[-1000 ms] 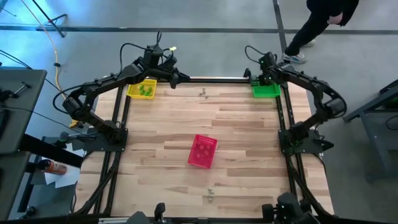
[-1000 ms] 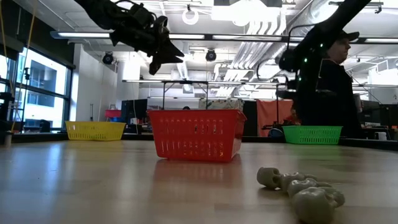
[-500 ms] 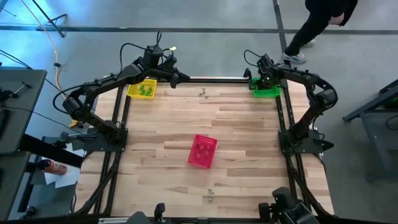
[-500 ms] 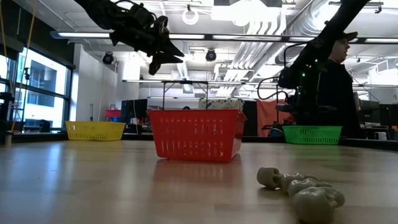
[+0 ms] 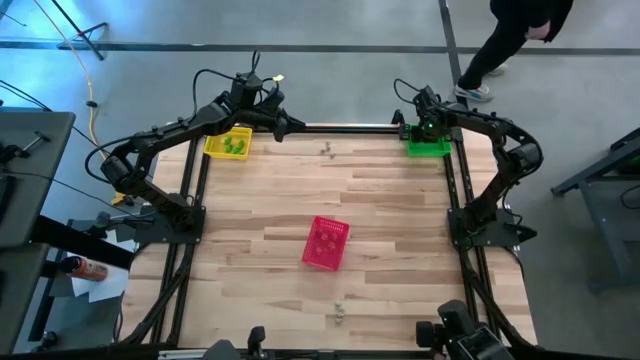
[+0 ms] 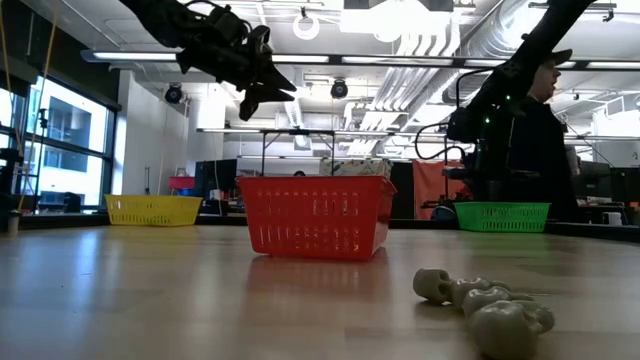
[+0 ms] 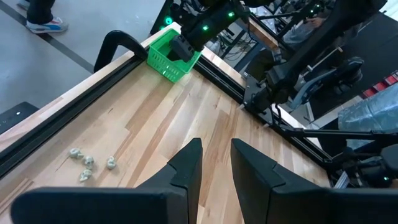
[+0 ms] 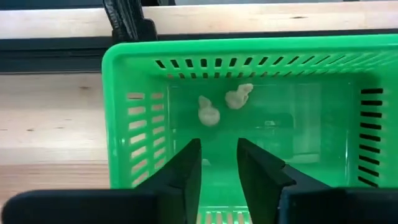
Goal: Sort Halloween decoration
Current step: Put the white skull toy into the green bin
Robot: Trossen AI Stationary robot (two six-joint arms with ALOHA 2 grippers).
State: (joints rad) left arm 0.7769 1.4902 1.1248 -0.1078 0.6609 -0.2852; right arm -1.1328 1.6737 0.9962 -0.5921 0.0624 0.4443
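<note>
My right gripper (image 5: 427, 128) (image 8: 219, 163) hangs open just above the green basket (image 5: 432, 148) (image 8: 134, 118) at the far right corner. Two pale trinkets (image 8: 217, 106) lie on that basket's floor. My left gripper (image 5: 291, 127) (image 7: 216, 163) is open and empty, held high above the far edge next to the yellow basket (image 5: 226, 144), which holds green trinkets (image 5: 235, 146). A few pale trinkets (image 5: 327, 150) (image 7: 88, 164) lie on the table by the far edge, and others (image 5: 340, 314) (image 6: 482, 306) lie near the near edge.
A red-pink mesh basket (image 5: 326, 243) (image 6: 314, 216) stands upright on the table's middle. Black frame rails (image 5: 345, 127) run along the far edge and both sides. A person (image 5: 515, 40) stands on the floor beyond the far right corner.
My right arm has folded its elbow in toward the table, and its gripper has come down closer over the green basket. It is still moving. The left arm has not moved.
</note>
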